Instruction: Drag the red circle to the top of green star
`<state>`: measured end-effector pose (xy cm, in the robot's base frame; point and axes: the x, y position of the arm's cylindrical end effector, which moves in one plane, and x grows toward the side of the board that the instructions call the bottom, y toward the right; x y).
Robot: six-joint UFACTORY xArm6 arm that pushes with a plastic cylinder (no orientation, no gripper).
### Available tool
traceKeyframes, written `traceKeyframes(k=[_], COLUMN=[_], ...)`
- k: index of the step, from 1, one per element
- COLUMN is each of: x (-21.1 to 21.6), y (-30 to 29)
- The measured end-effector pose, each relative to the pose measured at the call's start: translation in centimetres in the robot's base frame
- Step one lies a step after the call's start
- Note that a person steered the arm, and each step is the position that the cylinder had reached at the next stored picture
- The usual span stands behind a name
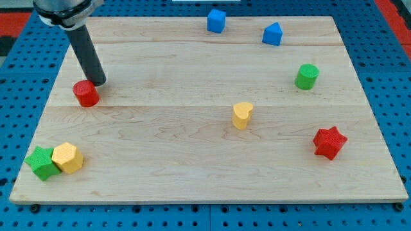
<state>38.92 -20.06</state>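
Note:
The red circle (85,94) is a short red cylinder on the wooden board, at the view's left. My tip (100,83) stands just to its upper right, touching or nearly touching it. The green star (42,162) lies at the board's bottom left corner, well below the red circle. A yellow hexagon block (68,158) sits right against the green star's right side.
A blue cube (216,21) and a blue triangular block (272,34) sit near the top edge. A green cylinder (307,76) is at the right, a yellow heart (242,115) near the middle, a red star (329,142) at lower right.

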Motion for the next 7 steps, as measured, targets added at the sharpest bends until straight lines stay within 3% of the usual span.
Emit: traceKeyframes(k=[1,3,5,7], x=[0.0,0.4,-0.7,3.0], y=[0.6,-7.6,-2.2,-1.2])
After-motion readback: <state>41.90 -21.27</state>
